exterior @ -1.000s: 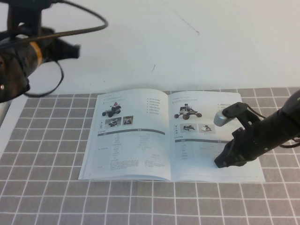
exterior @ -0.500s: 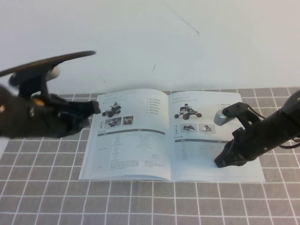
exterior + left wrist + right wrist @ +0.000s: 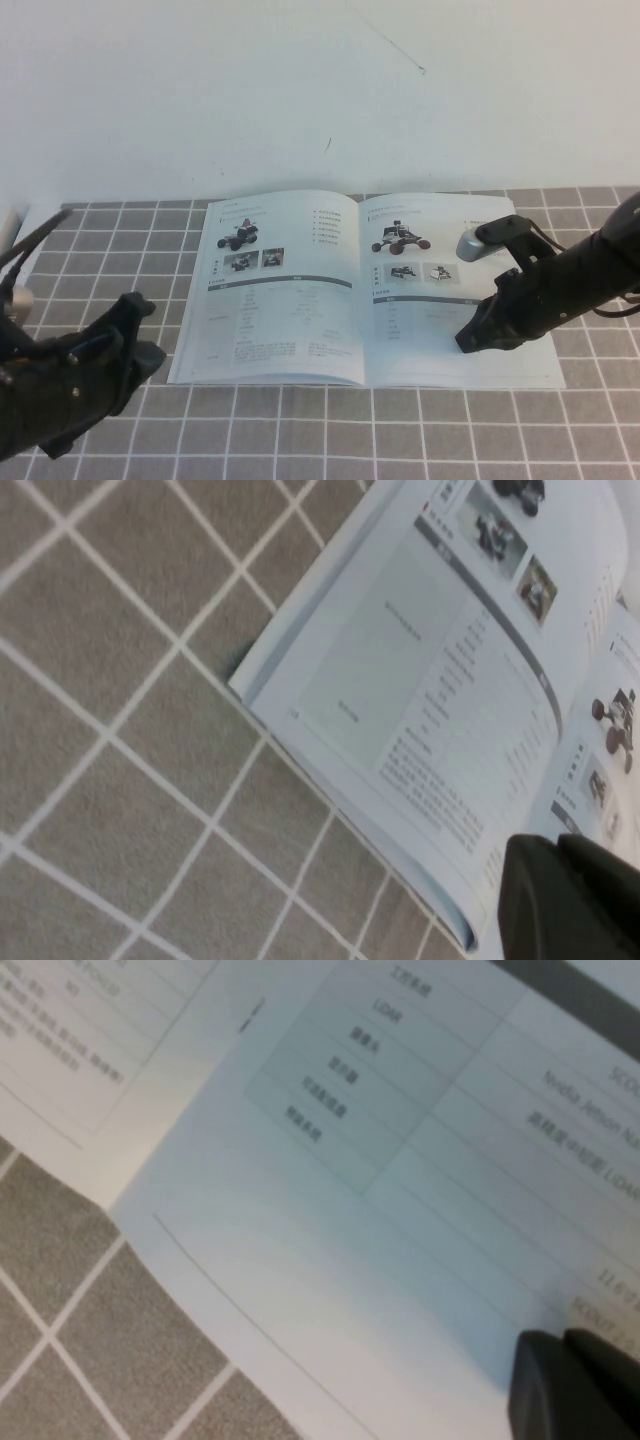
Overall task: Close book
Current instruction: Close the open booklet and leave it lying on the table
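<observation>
An open book (image 3: 300, 290) lies flat on the grey checked cloth, showing printed pages with small vehicle photos. My right gripper (image 3: 468, 343) is shut, its tip pressed down on the lower part of the right-hand page (image 3: 330, 1220); in the right wrist view the gripper (image 3: 572, 1355) has both fingers together against the paper. My left gripper (image 3: 145, 335) is low over the cloth, just left of the book's near left corner, shut and holding nothing. In the left wrist view the left gripper (image 3: 565, 865) points at the book's near edge (image 3: 400, 840).
The checked cloth (image 3: 320, 430) covers the table's near part; a white surface (image 3: 300, 90) lies behind it. The cloth's left edge (image 3: 30, 240) is close to my left arm. The right arm's silver camera (image 3: 470, 247) sits over the right page.
My left arm has swung down from the far left to the cloth beside the book's near left corner. The right gripper stays pressed on the right page.
</observation>
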